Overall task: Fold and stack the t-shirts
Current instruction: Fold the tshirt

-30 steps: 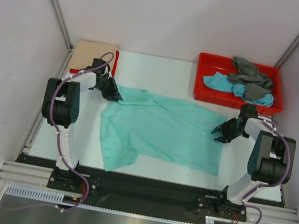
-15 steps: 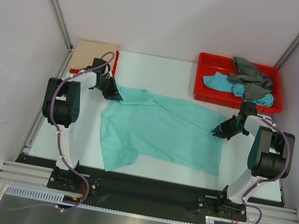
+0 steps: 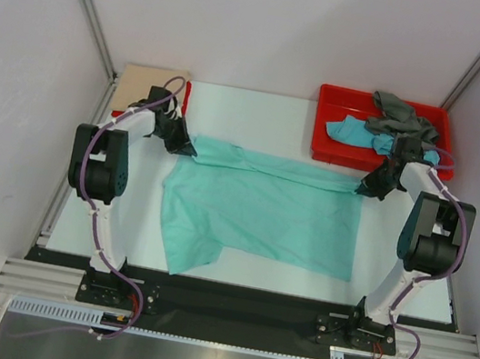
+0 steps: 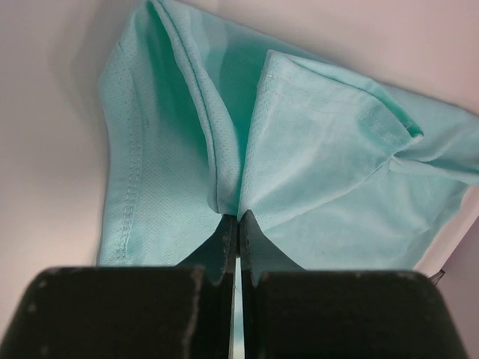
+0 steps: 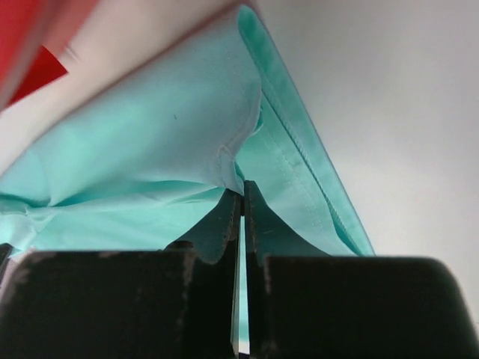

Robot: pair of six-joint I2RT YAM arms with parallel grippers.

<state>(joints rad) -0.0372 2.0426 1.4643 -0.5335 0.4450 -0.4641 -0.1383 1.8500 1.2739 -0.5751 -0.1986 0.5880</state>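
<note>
Left fingers (image 4: 221, 243) and right fingers (image 5: 227, 224) clamped on mint-green t-shirt (image 3: 262, 211), red tray (image 3: 329, 96) holding grey shirt (image 3: 401, 120), turquoise-blue shirt (image 3: 352, 132)

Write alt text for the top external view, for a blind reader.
A mint-green t-shirt lies spread on a white table, its far edge pinched at either end by the left pincer and right pincer. A red tray at far right holds a crumpled grey t-shirt and turquoise t-shirt; a flat beige board lies far left.
</note>
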